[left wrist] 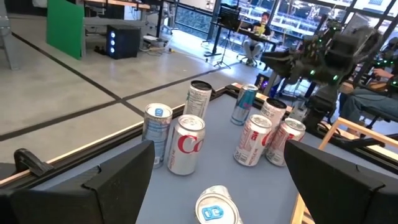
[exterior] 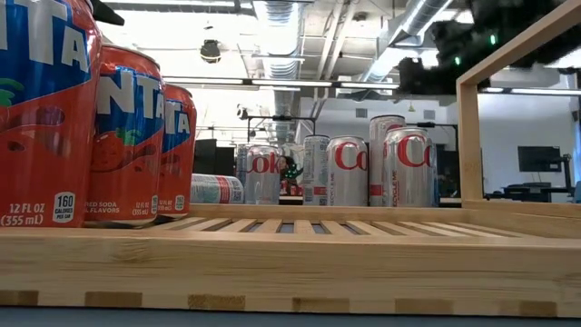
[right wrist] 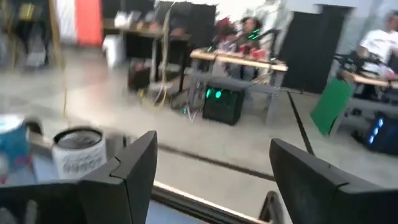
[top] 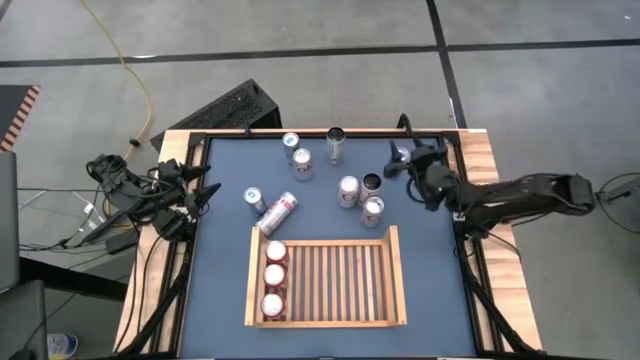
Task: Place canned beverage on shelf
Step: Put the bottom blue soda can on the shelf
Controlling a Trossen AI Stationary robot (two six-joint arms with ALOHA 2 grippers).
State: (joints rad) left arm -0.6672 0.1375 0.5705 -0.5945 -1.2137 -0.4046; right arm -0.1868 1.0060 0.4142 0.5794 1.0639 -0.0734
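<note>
three red cans [top: 274, 277] already stand in the shelf [top: 395, 275], so you are on the next pick: right end effector [top: 400, 160] spread and empty near the loose silver cans [top: 358, 196], left end effector [top: 200, 185] spread, waiting at the worktop [top: 225, 265] edge; next, lower over one upright can.

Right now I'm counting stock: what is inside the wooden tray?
Three red soda cans stand upright in a row along the left end of the tray. The rest shows only bare slats. From table height, the nearest can partly hides the other two.
</note>
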